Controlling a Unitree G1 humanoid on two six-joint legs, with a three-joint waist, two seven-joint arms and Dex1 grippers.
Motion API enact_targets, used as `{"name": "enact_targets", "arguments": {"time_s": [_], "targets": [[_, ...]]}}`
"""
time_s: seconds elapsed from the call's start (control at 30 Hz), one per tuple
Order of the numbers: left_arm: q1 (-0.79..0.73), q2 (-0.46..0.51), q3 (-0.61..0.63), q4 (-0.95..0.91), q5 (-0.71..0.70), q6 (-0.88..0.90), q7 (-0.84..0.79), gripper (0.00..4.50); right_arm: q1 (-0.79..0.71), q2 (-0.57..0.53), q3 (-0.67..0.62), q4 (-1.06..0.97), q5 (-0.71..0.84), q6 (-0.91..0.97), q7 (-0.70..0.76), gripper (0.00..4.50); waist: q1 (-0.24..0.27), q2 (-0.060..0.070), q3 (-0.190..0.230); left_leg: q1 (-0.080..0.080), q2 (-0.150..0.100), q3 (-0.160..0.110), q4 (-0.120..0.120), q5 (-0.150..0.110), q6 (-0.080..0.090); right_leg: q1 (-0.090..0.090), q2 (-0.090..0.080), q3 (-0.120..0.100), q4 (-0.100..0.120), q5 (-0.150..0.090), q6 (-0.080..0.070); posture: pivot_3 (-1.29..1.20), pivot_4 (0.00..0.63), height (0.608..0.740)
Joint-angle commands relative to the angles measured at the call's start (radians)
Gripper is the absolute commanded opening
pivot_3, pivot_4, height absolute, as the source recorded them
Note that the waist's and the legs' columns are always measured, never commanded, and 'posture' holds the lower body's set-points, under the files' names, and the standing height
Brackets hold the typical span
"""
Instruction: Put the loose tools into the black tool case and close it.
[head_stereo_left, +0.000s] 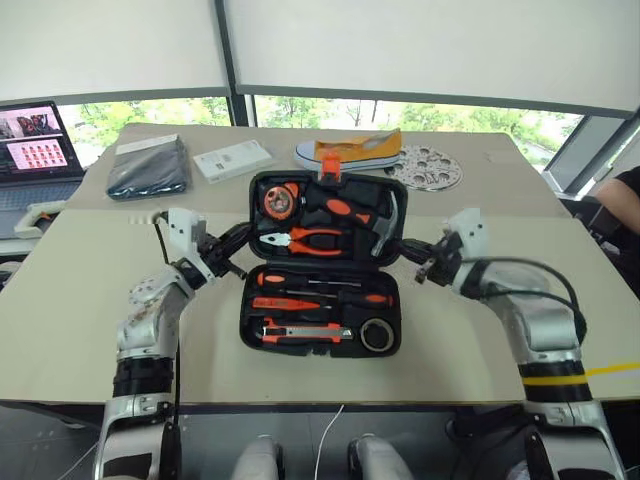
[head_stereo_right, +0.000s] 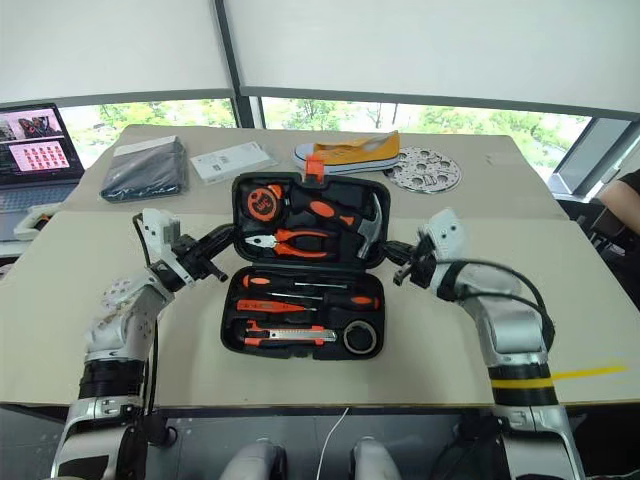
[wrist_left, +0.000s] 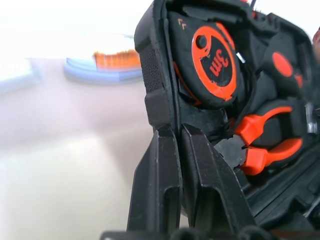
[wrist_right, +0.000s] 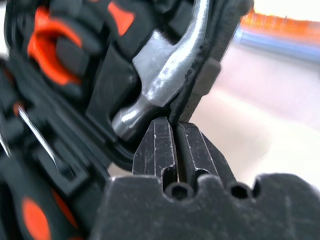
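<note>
Nearest on the table (head_stereo_left: 80, 330), the case's front half already holds the screwdrivers (head_stereo_left: 320, 283), utility knife (head_stereo_left: 305, 333) and tape roll (head_stereo_left: 377, 334). Beside the black tool case (head_stereo_left: 322, 262), the left claw (head_stereo_left: 236, 240) and right claw (head_stereo_left: 415, 256) each pinch a side edge of the raised lid. Swinging both forward evenly should keep it from twisting. Farther off lies a yellow shoe (head_stereo_left: 352, 152).

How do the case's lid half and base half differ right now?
The lid half stands tilted up at the far side; the base half lies flat. The lid holds tape measure, pliers and hammer; the base holds screwdrivers and knife. Both are black.
</note>
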Motion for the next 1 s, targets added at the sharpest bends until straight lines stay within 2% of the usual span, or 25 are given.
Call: {"name": "enact_targets", "arguments": {"time_s": [0.03, 0.1, 0.23, 0.3, 0.37, 0.53, 0.57, 0.63, 0.7, 0.73, 0.8, 0.87, 0.9, 1.0], "targets": [[0.071, 0.060, -0.042, 0.021, 0.079, -0.260, -0.091, 0.00, 0.087, -0.088, 0.017, 0.007, -0.154, -0.378, 0.001, 0.05, -0.002, 0.000, 0.000, 0.000, 0.000, 0.000, 0.000, 0.000, 0.001, 0.000, 0.000, 0.000, -0.001, 0.000, 0.000, 0.00, 0.150, 0.740], [0.120, 0.085, -0.073, 0.053, 0.116, -0.371, -0.125, 0.00, 0.136, -0.119, 0.034, 0.048, -0.239, -0.543, -0.048, 0.05, -0.002, 0.000, 0.000, 0.000, 0.000, 0.001, -0.001, -0.001, 0.001, 0.000, 0.000, 0.001, -0.003, 0.000, 0.000, 0.00, 0.150, 0.740], [0.189, 0.118, -0.074, 0.124, 0.133, -0.473, -0.125, 0.00, 0.187, -0.178, 0.060, 0.167, -0.434, -0.806, -0.193, 0.05, -0.005, 0.001, -0.001, 0.007, 0.001, 0.002, -0.002, -0.001, 0.001, 0.008, 0.000, 0.001, -0.005, 0.000, 0.001, 0.00, 0.150, 0.740], [0.256, 0.141, -0.055, 0.137, 0.123, -0.521, -0.133, 0.73, 0.219, -0.214, 0.057, 0.221, -0.488, -0.944, -0.255, 0.00, -0.005, 0.001, -0.001, 0.018, 0.001, 0.003, -0.002, -0.001, 0.001, 0.018, 0.000, 0.001, -0.007, -0.002, 0.003, 0.00, 0.150, 0.740], [0.293, 0.163, -0.047, 0.130, 0.109, -0.542, -0.145, 1.22, 0.251, -0.238, 0.055, 0.250, -0.467, -1.012, -0.261, 0.76, -0.007, 0.001, -0.001, 0.020, 0.002, 0.004, -0.002, -0.001, 0.001, 0.018, 0.000, 0.003, -0.007, -0.004, 0.005, 0.00, 0.150, 0.740], [0.315, 0.233, -0.002, 0.143, 0.050, -0.486, -0.145, 3.16, 0.322, -0.307, 0.028, 0.277, -0.454, -1.059, -0.290, 2.42, -0.001, 0.001, 0.000, 0.020, 0.002, 0.007, -0.002, -0.001, 0.001, 0.016, 0.000, 0.006, -0.006, -0.002, 0.001, 0.00, 0.150, 0.740], [0.312, 0.254, 0.018, 0.157, 0.038, -0.445, -0.136, 3.17, 0.344, -0.323, 0.011, 0.270, -0.425, -1.047, -0.281, 2.73, -0.003, 0.001, -0.001, 0.021, 0.002, 0.008, -0.002, -0.001, 0.001, 0.017, 0.000, 0.007, -0.006, -0.003, 0.000, 0.00, 0.150, 0.740], [0.305, 0.284, 0.034, 0.176, 0.024, -0.389, -0.134, 3.17, 0.389, -0.347, -0.016, 0.249, -0.345, -1.008, -0.246, 2.73, -0.006, 0.001, 0.000, 0.021, 0.003, 0.008, -0.002, -0.001, 0.001, 0.017, 0.001, 0.009, -0.005, -0.004, 0.002, 0.00, 0.150, 0.740], [0.285, 0.289, 0.023, 0.169, 0.008, -0.329, -0.147, 3.17, 0.460, -0.356, -0.033, 0.167, -0.139, -0.872, -0.146, 2.73, -0.007, 0.001, 0.000, 0.022, 0.003, 0.009, -0.002, -0.001, 0.002, 0.017, 0.001, 0.010, -0.006, -0.004, 0.003, 0.00, 0.150, 0.740], [0.275, 0.289, 0.013, 0.155, -0.001, -0.296, -0.158, 3.17, 0.500, -0.365, -0.040, 0.108, -0.039, -0.808, -0.095, 2.47, -0.006, 0.001, -0.001, 0.022, 0.003, 0.009, -0.002, -0.001, 0.002, 0.017, 0.001, 0.010, -0.006, -0.004, 0.003, 0.00, 0.150, 0.740], [0.231, 0.274, -0.019, 0.138, -0.001, -0.243, -0.161, 2.65, 0.598, -0.392, -0.050, -0.040, 0.161, -0.655, 0.010, 1.93, -0.001, 0.001, -0.001, 0.022, 0.003, 0.009, -0.002, -0.001, 0.002, 0.018, 0.001, 0.011, -0.006, -0.002, 0.004, 0.00, 0.150, 0.740], [0.180, 0.254, -0.047, 0.135, 0.003, -0.192, -0.162, 1.99, 0.665, -0.413, -0.061, -0.158, 0.255, -0.555, 0.066, 1.26, 0.005, 0.000, -0.001, 0.022, 0.004, 0.009, -0.002, -0.001, 0.002, 0.018, 0.001, 0.011, -0.006, -0.001, 0.006, 0.00, 0.150, 0.740], [0.143, 0.242, -0.065, 0.147, 0.018, -0.183, -0.160, 1.47, 0.693, -0.426, -0.054, -0.216, 0.279, -0.506, 0.090, 0.88, 0.006, 0.000, -0.001, 0.021, 0.004, 0.009, -0.002, -0.001, 0.002, 0.018, 0.001, 0.011, -0.006, -0.001, 0.006, 0.00, 0.150, 0.740], [0.043, 0.209, -0.115, 0.190, 0.052, -0.152, -0.164, 0.32, 0.720, -0.436, -0.009, -0.324, 0.280, -0.415, 0.137, 0.03, 0.008, 0.000, -0.001, 0.021, 0.003, 0.010, 0.000, -0.001, 0.001, 0.018, 0.001, 0.011, -0.007, -0.001, 0.010, 0.00, 0.150, 0.740]]}}
